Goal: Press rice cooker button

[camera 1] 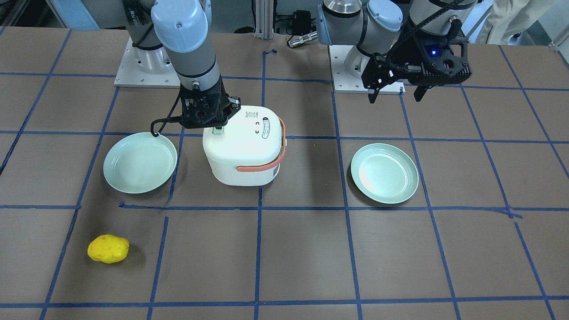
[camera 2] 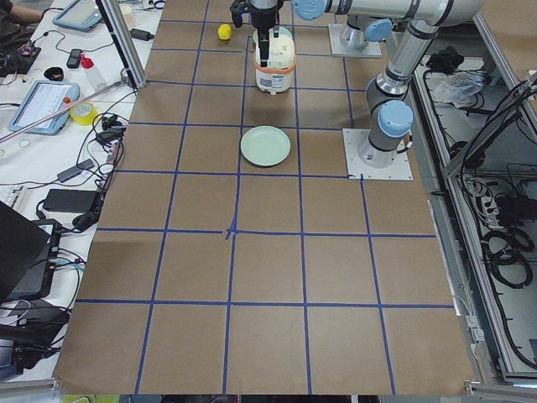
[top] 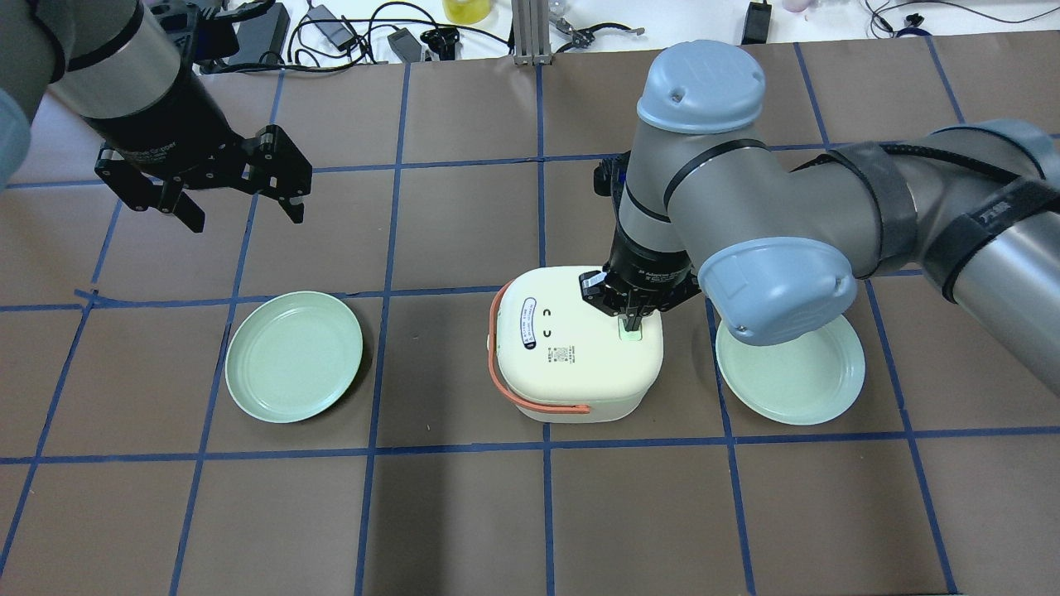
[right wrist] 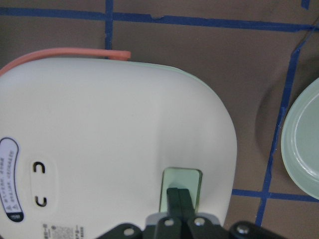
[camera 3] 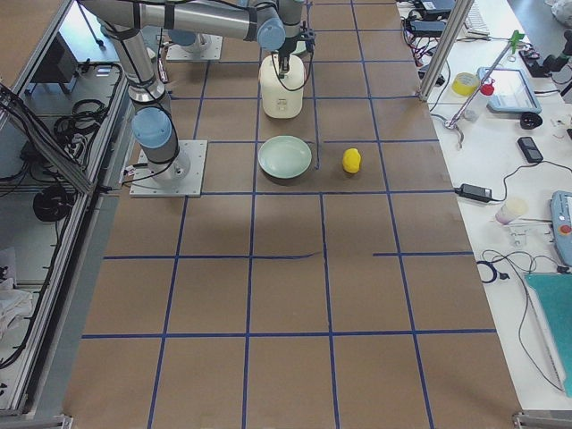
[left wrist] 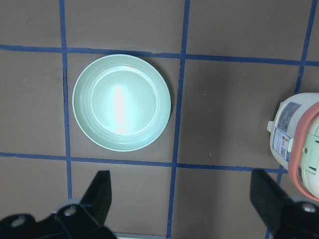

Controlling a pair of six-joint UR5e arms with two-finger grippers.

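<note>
The left claw (top: 247,213) hangs wide open and empty over the desk's left side. Near the desk's middle stands the rice cooker (top: 571,364), where the right claw (top: 631,319) (fingers pinched together, gripping nothing) rests its tips on the green button (right wrist: 175,178). Pushing off-centre could slip the tips off or shove the light cooker sideways.

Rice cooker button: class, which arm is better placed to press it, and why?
Right. The right gripper, jaws shut, sits on the green button; the left gripper, jaws open, hangs well away.
</note>
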